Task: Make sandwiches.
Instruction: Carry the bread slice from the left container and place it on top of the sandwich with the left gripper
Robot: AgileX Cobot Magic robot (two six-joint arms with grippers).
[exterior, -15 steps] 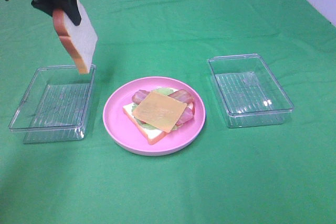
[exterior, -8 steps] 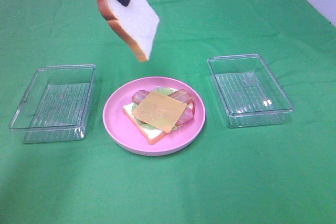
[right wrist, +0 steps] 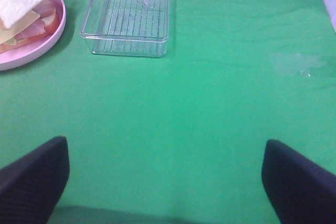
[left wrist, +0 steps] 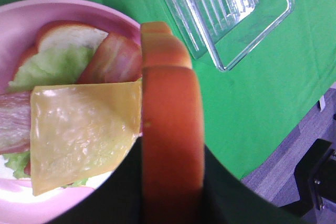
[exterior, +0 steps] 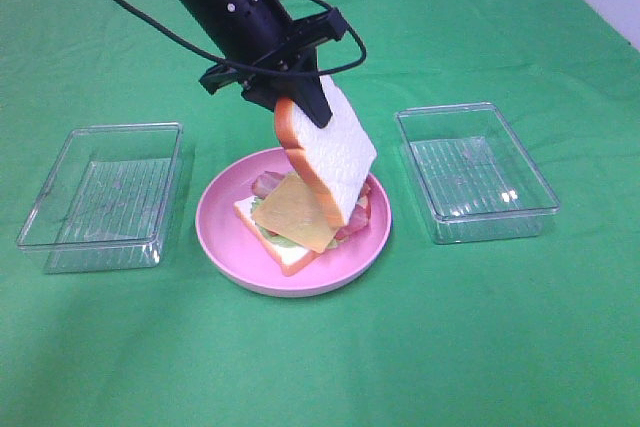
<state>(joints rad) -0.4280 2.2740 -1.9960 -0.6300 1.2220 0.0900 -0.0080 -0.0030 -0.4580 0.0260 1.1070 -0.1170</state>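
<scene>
Left gripper (exterior: 305, 107) clamped on top bread slice (exterior: 328, 159), which hangs tilted, long axis steep, over the stack. Cheese square (exterior: 296, 211), bacon, lettuce and lower slice lie directly below on pink plate (exterior: 222, 232), toward 7 o'clock of the slice's low edge. Right gripper (right wrist: 163, 182) wide open, empty, well apart; left arm nearer.

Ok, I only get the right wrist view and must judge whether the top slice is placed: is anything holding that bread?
Observer: Yes, the left gripper is shut on the top bread slice, gripping its crust edge.
Operator: Is it lying flat?
Observer: No, it hangs steeply tilted, with its lower edge down over the cheese.
Operator: Anything in the tray I can't see?
Observer: The left tray holds nothing that I can see.
</scene>
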